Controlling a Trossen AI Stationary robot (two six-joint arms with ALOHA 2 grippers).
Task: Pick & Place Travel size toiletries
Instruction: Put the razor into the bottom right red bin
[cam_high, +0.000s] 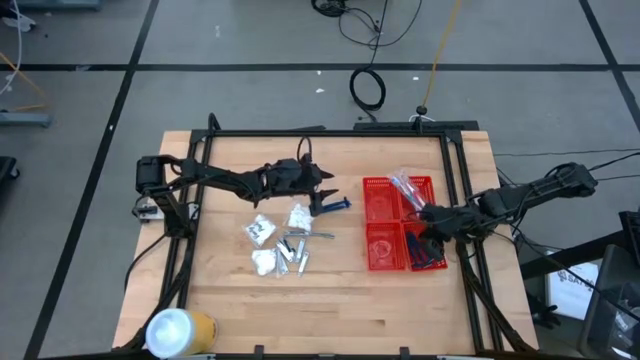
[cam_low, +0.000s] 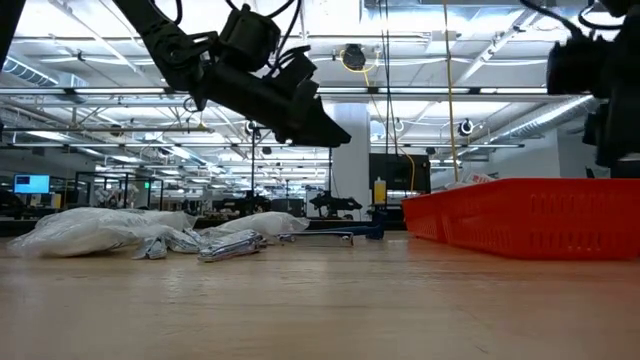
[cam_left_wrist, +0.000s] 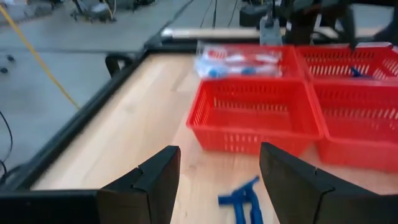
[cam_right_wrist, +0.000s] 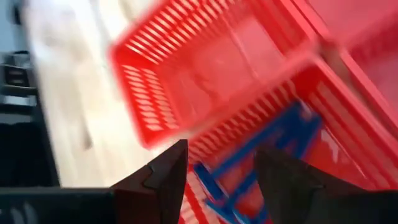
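Blue razors (cam_high: 336, 206) between packet pile (cam_high: 280, 240) and red basket (cam_high: 380, 190).

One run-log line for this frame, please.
left end effector: open above blue razor | right end effector: open over red basket

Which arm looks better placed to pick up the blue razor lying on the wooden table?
Probably the left: its open gripper hovers right beside the blue-handled razor, while the right gripper is over the red plastic basket.
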